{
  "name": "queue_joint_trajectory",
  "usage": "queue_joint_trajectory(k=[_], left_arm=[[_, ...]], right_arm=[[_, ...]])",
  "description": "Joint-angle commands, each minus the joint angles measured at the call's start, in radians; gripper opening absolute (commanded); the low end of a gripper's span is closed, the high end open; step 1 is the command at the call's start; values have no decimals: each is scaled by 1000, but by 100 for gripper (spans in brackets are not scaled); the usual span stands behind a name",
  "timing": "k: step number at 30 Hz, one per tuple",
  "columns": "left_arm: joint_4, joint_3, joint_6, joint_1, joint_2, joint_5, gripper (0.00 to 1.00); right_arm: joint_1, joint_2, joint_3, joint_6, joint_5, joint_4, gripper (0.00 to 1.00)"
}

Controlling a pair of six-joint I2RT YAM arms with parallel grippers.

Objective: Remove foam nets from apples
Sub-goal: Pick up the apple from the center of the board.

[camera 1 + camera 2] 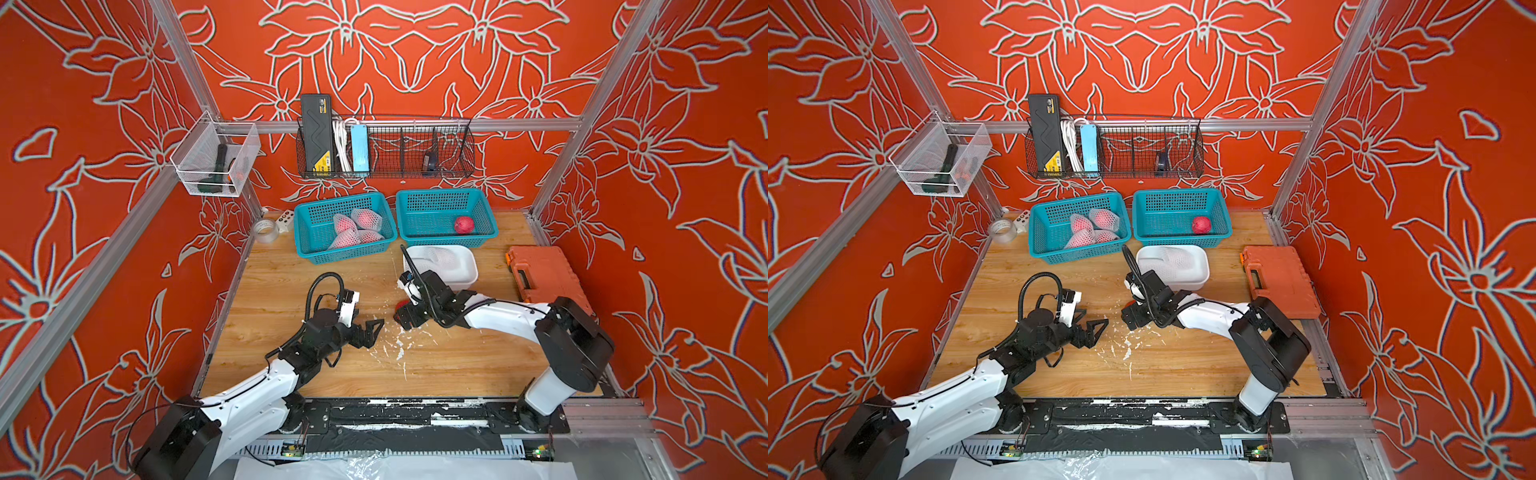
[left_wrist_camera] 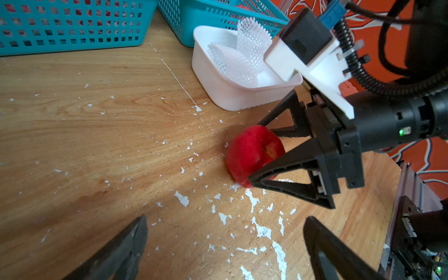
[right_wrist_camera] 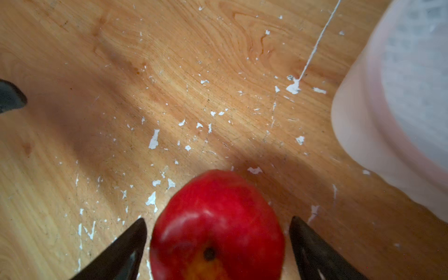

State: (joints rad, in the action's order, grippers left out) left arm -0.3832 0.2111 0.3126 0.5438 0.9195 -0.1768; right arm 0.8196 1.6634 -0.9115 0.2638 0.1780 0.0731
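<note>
in both top views the bare round red apple (image 1: pixel 401 305) lies mid-table inside the spread right gripper (image 1: pixel 404 316), probably for carrying to the far right teal plastic basket (image 1: pixel 440 193); netted pink apples (image 1: pixel 355 228) wait in the left teal basket (image 1: pixel 338 198), with red floral walls (image 1: pixel 415 62) around. left wrist: stripped white foam mesh nets (image 2: pixel 238 60) fill the white plastic tray (image 2: pixel 218 82); the left gripper (image 2: pixel 225 219) gapes empty. right wrist: the jaws flank the apple with narrow gaps showing, over a white-flecked wooden tabletop (image 3: pixel 169 84).

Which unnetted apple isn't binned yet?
The red apple on the table, between the open jaws of the right pincer; the other bare apple lies alone in a teal basket.
</note>
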Motion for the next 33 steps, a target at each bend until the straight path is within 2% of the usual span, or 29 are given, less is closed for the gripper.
queue_joint_trajectory(k=[1, 7, 12, 15, 18, 22, 27, 33], left_arm=[[-21, 14, -7, 4, 9, 21, 98], [-56, 17, 1, 4, 15, 12, 97], [-91, 76, -1, 5, -35, 37, 98], [-131, 161, -15, 8, -18, 36, 98], [-143, 268, -24, 21, 54, 8, 98], [-145, 374, -44, 52, 157, -16, 97], [-152, 379, -34, 69, 219, -37, 97], [-134, 350, -47, 105, 291, -51, 98]], right_arm=[[9, 35, -31, -11, 2, -8, 81], [10, -9, -45, -28, -7, -12, 40], [-23, -85, -136, -54, -32, 31, 36], [-111, -104, -215, -35, 4, 22, 34], [-243, -80, -311, 9, 74, 39, 32], [-411, -13, -440, 15, 49, 119, 32], [-596, 88, -535, -17, 28, 157, 32], [-708, 237, -667, -48, 32, 211, 31]])
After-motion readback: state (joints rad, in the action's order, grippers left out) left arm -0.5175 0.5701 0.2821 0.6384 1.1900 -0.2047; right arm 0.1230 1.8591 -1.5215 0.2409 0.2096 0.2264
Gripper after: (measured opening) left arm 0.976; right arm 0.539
